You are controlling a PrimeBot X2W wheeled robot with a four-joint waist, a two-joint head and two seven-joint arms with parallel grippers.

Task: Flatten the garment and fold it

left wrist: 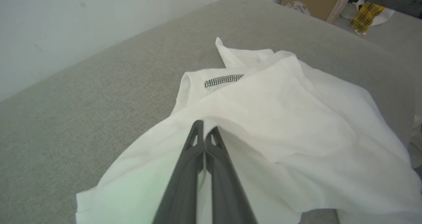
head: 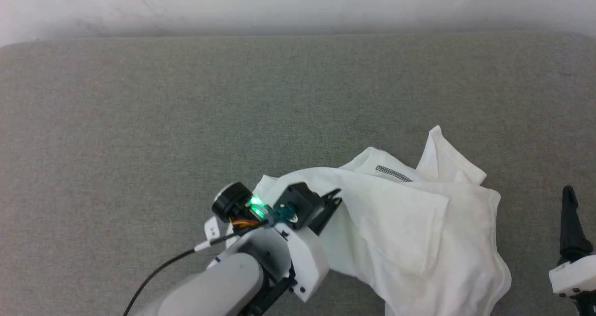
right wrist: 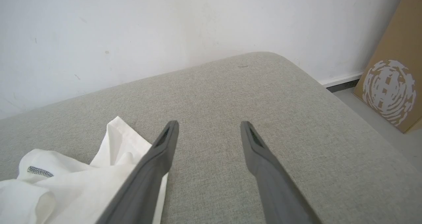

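The garment (head: 409, 227) is a crumpled white shirt lying at the right front of the grey cushion (head: 186, 120), with a strip of dark zigzag stitching (head: 393, 173) showing near its top. My left gripper (head: 333, 199) is at its left edge. In the left wrist view the garment (left wrist: 280, 118) drapes around my left gripper (left wrist: 205, 126), whose fingers are pressed together on a fold of the white fabric. My right gripper (right wrist: 209, 126) is open over bare cushion just right of the garment (right wrist: 66, 191), holding nothing. One of its dark fingers (head: 569, 213) rises at the right edge of the head view.
A white wall (head: 298, 4) runs behind the cushion. Beyond the cushion's rounded right end are the floor and a leaning cardboard box (right wrist: 392, 85). A yellow checked item (left wrist: 366, 14) lies further off. Bare cushion stretches left of and behind the garment.
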